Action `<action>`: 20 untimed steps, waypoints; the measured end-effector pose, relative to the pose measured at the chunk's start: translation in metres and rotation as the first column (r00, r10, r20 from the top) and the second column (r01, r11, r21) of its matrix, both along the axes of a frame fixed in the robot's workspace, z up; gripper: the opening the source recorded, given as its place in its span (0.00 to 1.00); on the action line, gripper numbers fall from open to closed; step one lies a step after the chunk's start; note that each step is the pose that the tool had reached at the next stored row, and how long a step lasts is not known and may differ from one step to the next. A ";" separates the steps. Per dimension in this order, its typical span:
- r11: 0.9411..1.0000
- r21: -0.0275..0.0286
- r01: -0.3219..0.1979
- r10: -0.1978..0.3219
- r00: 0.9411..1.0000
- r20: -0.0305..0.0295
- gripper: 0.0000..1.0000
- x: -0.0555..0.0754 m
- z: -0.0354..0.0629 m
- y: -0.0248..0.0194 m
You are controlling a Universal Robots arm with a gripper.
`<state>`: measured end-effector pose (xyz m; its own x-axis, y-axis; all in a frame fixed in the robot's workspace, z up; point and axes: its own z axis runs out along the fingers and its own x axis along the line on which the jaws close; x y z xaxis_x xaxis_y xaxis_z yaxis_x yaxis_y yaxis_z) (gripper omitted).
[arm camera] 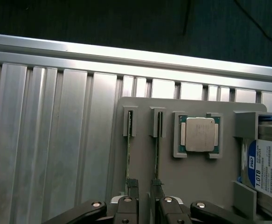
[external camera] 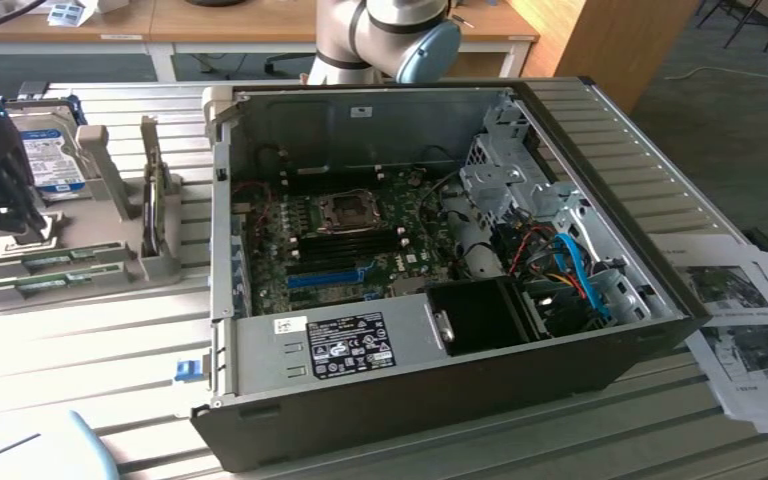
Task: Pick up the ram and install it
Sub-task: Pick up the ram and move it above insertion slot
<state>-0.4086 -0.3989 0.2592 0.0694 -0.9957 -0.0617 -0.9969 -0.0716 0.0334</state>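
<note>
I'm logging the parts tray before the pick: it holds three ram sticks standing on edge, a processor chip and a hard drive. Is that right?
Not quite. The wrist view shows two ram sticks standing on edge, not three. The rest is right: the tray also holds a processor chip and a hard drive.

In the wrist view the tool was cut off by the picture's edge, leaving its fingertips in sight. The two ram sticks stood edge-on, their near ends hidden behind those fingertips and their faces turned out of sight. The hard drive ran off the picture's edge. In the exterior view the tool was cut by the left edge and covered part of the hard drive. The arm was cropped at the top.
</note>
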 end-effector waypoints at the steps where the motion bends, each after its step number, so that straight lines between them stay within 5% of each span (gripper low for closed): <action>1: 1.000 0.000 0.000 0.000 1.000 0.000 0.24 0.000 -0.0010 -0.0002; 20: 1.000 0.000 0.000 0.000 1.000 0.000 0.24 0.000 -0.0232 -0.0036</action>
